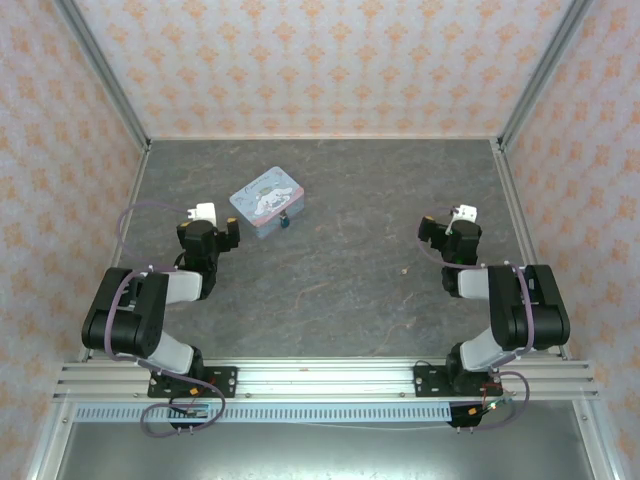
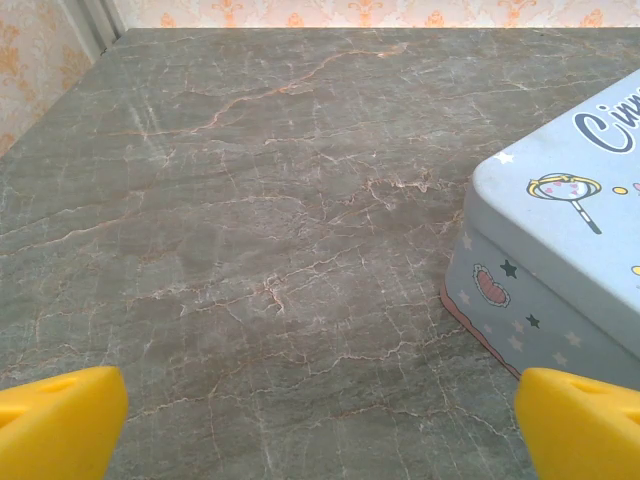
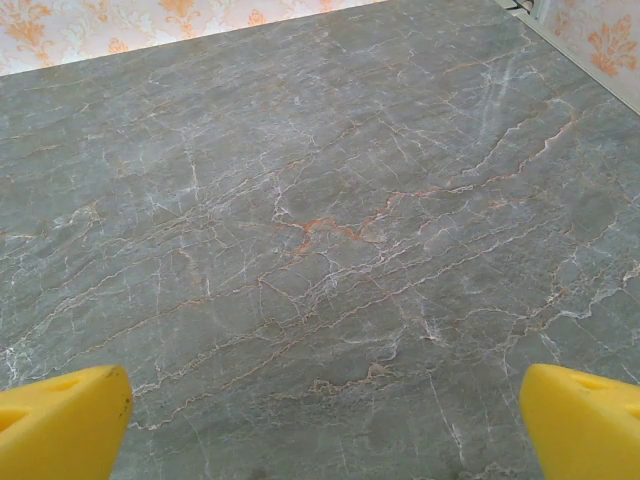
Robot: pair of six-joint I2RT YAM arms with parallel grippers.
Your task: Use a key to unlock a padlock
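The padlock (image 1: 284, 221) is a tiny dark teal speck hanging at the near side of the pale blue cartoon tin (image 1: 268, 201). The key (image 1: 404, 270) is a pale speck lying on the grey table, near the middle right. My left gripper (image 1: 222, 233) hovers just left of the tin, open; in the left wrist view its yellow fingertips (image 2: 60, 420) sit wide apart over bare table, with the tin (image 2: 560, 250) at the right. My right gripper (image 1: 432, 236) is open at the right, beyond the key; its fingertips (image 3: 60, 420) frame bare table.
The grey marbled table (image 1: 360, 300) is walled by patterned panels on three sides, with metal posts in the far corners. Both arm bases sit on the aluminium rail (image 1: 320, 380) at the near edge.
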